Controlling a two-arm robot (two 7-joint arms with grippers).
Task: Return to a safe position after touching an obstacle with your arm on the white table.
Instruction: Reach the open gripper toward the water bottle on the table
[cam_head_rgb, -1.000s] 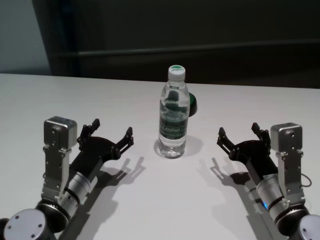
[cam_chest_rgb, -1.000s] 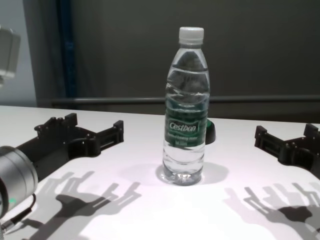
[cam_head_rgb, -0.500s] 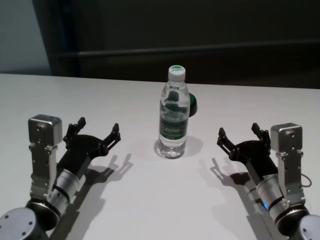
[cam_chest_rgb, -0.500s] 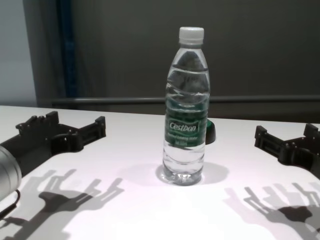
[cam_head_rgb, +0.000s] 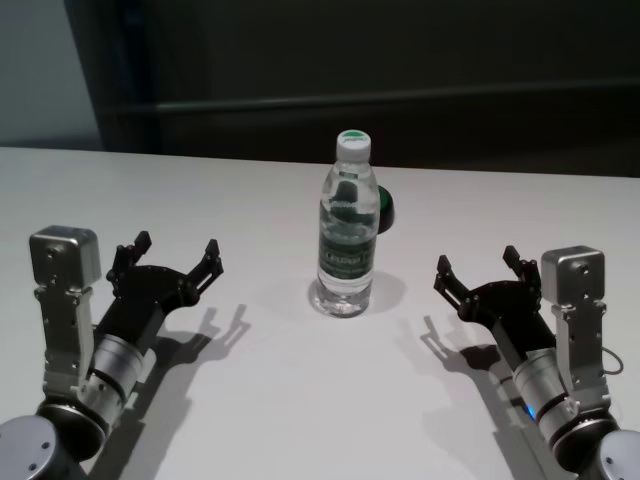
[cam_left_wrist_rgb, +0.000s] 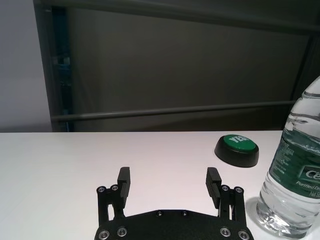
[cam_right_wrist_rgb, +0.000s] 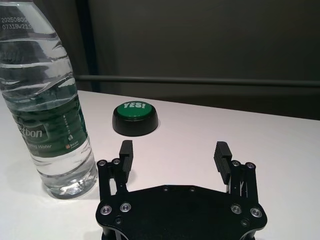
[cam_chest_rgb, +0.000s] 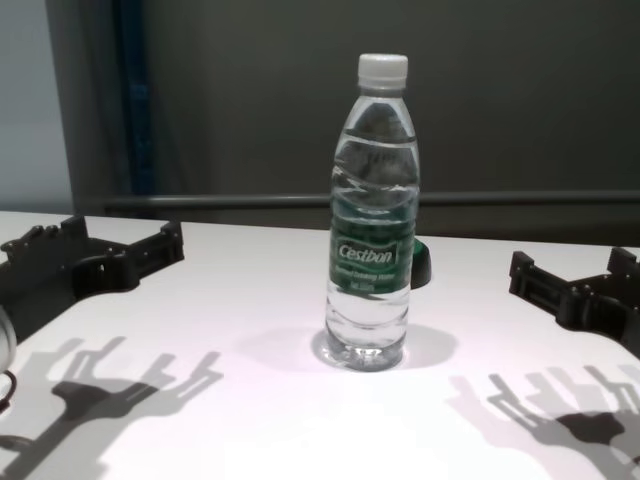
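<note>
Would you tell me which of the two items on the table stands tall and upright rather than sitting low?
The clear water bottle with the white cap stands upright on the white table; the green-topped black button behind it is low and flat.

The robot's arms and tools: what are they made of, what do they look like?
Both arms are silver metal cylinders with round joints. A boxy silver camera block sits beside each wrist. Each tool, left tool and right tool, is a flat black plate dotted with silver screws, ending in two short black ribbed fingers. A thin dark cable loops beside the right forearm.
</note>
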